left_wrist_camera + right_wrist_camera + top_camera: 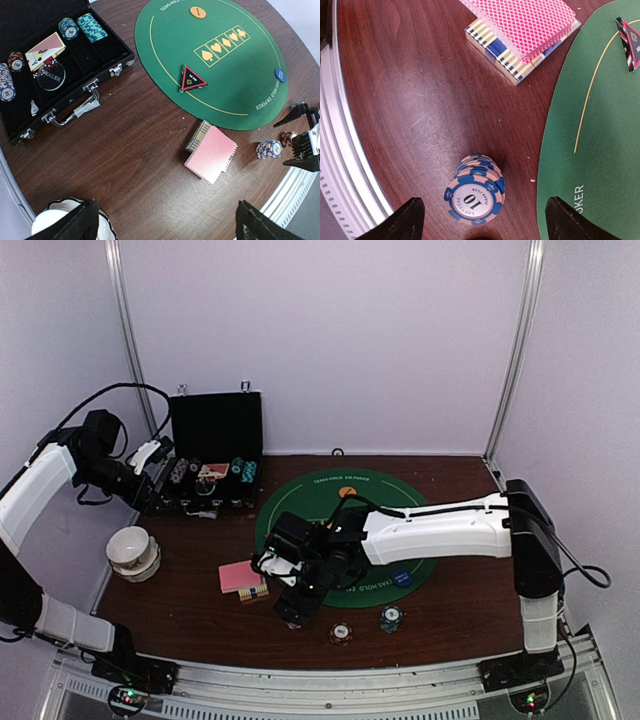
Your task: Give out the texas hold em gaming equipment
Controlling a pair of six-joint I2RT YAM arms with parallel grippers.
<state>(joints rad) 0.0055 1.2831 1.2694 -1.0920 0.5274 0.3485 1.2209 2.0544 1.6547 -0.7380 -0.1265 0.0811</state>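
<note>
A small stack of blue poker chips marked "10" stood on the brown tabletop, just beside the edge of the green mat. The right gripper hung over it, spread wide with one finger on each side, and it seemed not to touch the stack. The pink-backed playing cards lay near, off the mat. On the mat sat the triangle marker, the orange button and the blue button. The left gripper was spread wide too, grasping nothing, near the open black case.
</note>
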